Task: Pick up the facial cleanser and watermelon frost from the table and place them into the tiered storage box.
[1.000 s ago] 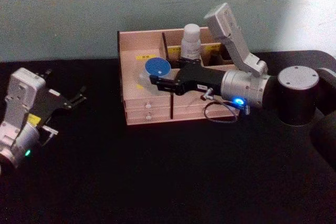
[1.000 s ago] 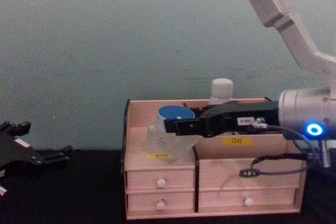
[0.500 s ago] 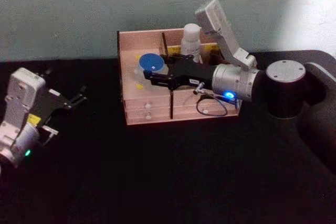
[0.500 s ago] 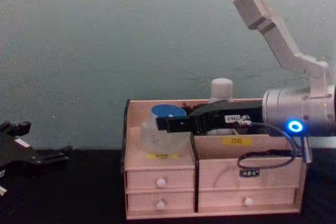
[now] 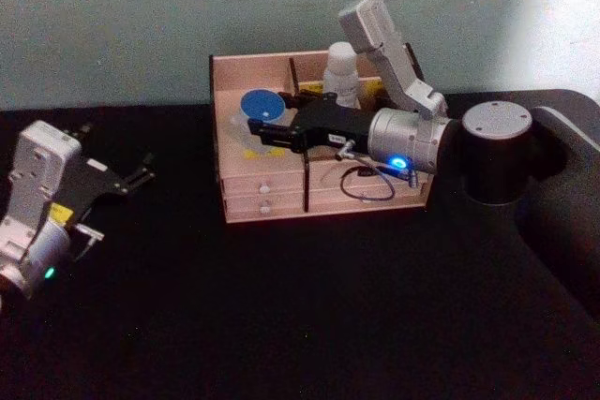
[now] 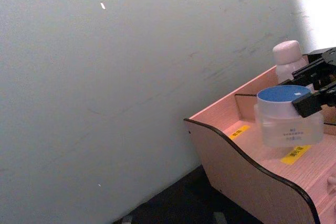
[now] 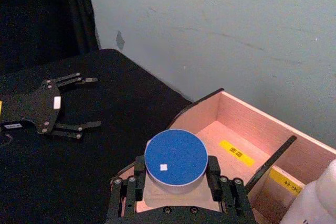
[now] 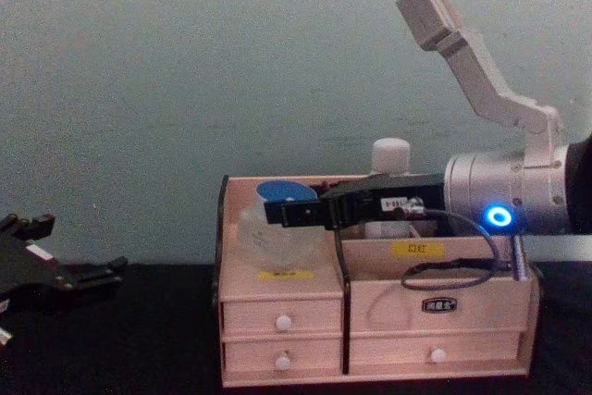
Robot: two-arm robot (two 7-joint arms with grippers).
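My right gripper (image 5: 260,125) is shut on a clear jar with a blue lid (image 5: 260,104), one of the two task items. It holds the jar upright low inside the left compartment of the tiered storage box (image 5: 221,91). The chest view places the jar (image 8: 276,233) behind the box's front wall (image 8: 388,307), at or just above the compartment floor. In the right wrist view the fingers (image 7: 139,165) clamp both sides of the lid (image 7: 176,156). A white bottle (image 5: 343,66) stands in a rear compartment. My left gripper (image 5: 141,173) rests open at the far left.
The box has black-edged curved side panels (image 6: 239,148), yellow labels (image 6: 295,153) and white-knobbed drawers (image 8: 283,322) facing me. It stands at the back of the black table (image 5: 309,316) against a pale wall. A cable (image 8: 458,270) loops from my right wrist over the box front.
My right arm has carried the blue-lidded jar slightly back and to the left within the left compartment. The left arm has not moved.
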